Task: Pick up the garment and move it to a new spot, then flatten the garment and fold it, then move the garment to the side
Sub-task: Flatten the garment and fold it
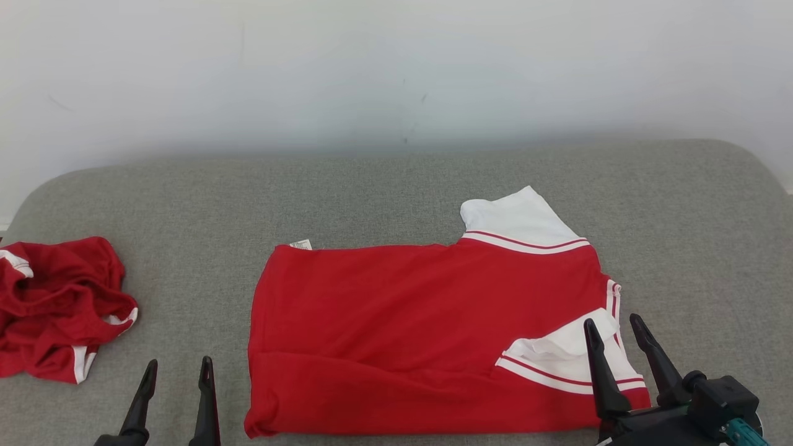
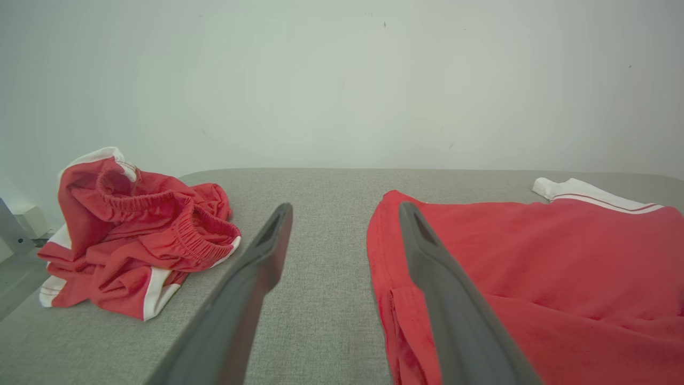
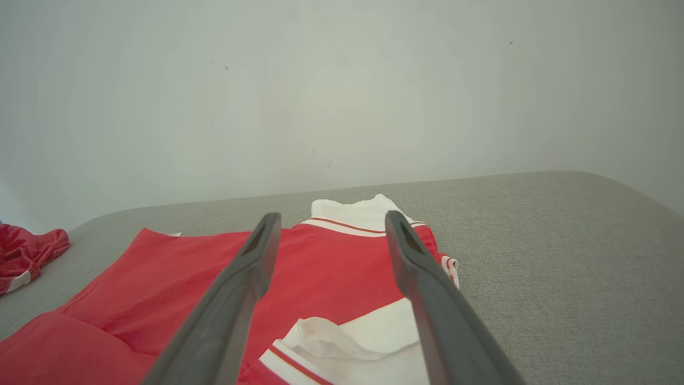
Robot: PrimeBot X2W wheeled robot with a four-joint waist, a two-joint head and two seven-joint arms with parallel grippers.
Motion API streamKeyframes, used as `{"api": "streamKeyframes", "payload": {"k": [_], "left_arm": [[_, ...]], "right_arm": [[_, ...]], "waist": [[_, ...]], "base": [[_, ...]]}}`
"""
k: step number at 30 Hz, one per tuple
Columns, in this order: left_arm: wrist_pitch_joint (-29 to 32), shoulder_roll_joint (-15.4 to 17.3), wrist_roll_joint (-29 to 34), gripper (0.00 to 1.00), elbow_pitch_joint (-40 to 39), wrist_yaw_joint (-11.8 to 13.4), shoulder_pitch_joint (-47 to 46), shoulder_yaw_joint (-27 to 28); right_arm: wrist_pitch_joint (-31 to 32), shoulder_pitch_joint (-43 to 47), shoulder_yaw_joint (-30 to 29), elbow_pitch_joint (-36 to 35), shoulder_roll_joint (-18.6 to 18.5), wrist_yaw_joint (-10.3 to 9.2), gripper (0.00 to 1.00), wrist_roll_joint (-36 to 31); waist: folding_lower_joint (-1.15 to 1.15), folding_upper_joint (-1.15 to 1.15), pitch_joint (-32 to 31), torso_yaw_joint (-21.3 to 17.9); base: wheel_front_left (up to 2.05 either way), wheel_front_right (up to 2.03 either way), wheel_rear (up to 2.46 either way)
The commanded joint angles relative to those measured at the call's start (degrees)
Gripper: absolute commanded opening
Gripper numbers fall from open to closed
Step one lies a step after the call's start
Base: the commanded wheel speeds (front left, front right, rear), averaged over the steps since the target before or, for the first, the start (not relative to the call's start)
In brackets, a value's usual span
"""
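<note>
Left pincer and right pincer are standing apart, empty. Shirt, lying between them, is looking light and limp; its near corners suit pinching.

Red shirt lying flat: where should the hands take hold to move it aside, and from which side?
Probably the red shirt by its near folded edge: left hand at the left corner, right hand by the white sleeve. Come from the robot's side, low over the grey surface: it lies flat, only that edge offers layers to pinch.

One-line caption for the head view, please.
Red-and-white shirt spread on grey cushion; left end effector and right end effector open, empty.
</note>
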Motion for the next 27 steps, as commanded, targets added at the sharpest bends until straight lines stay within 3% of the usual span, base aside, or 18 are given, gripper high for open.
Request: {"api": "streamKeyframes", "payload": {"k": [1,13,19,27], "left_arm": [[-0.2,-0.3,0.3,1.00,0.2,-0.3,-0.2,0.3],[-0.2,-1.3,-0.1,1.00,1.1,-1.2,-1.6,1.7],[0.6,1.0,-0.1,1.00,2.9,-2.9,-6.9,1.4],[6.2,4.7,-2.6,1.00,6.2,-5.9,-19.4,1.1]], "right_arm": [[-0.3,-0.1,0.0,0.1,0.0,-0.14,1.00,-0.3],[-0.4,-0.8,-0.2,0.6,0.2,-0.14,1.00,0.0],[0.2,-5.1,0.1,1.8,-0.9,-0.14,1.00,-0.1],[4.7,-18.5,0.3,7.0,-4.4,-0.14,1.00,-0.6]], "waist": [[0.00,0.00,0.1,0.0],[0.00,0.00,0.5,0.0],[0.00,0.00,1.8,0.2],[0.00,0.00,7.2,-0.2]], "base": [[0.00,0.00,0.00],[0.00,0.00,0.00],[0.00,0.00,0.00],[0.00,0.00,0.00]]}}
